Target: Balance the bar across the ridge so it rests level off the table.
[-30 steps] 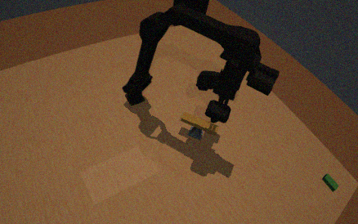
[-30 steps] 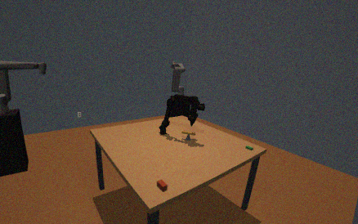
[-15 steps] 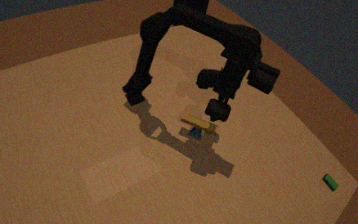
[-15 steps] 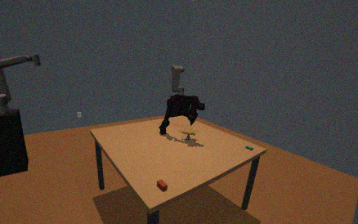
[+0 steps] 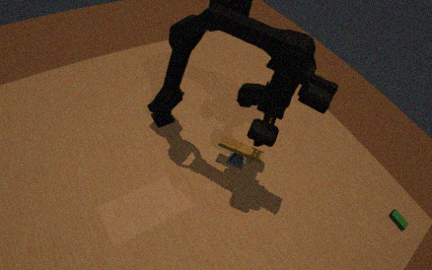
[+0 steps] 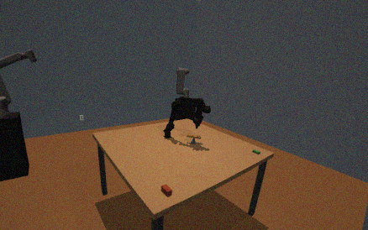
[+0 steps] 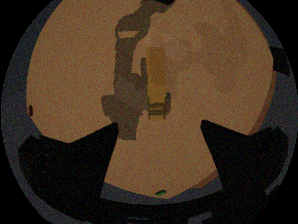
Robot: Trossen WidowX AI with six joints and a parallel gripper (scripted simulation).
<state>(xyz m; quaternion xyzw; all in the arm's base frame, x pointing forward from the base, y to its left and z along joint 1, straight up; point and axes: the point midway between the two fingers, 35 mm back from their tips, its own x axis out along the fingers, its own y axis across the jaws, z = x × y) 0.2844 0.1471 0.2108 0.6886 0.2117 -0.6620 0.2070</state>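
The yellow bar lies across the blue ridge. It looks about level, with both ends above the table; a slight tilt is hard to judge in this dim view. The bar hides the ridge in the wrist view. My gripper is open and empty, above the bar's near end and drawn back from it. Its fingertips stand wide apart and touch nothing. The arm's shadow falls over the table around the ridge, and a gap shows between bar and tabletop.
A green block lies near the table's right corner. A red block lies near the front corner. A paler rectangle shows on the tabletop. Other robot arms stand beyond the table.
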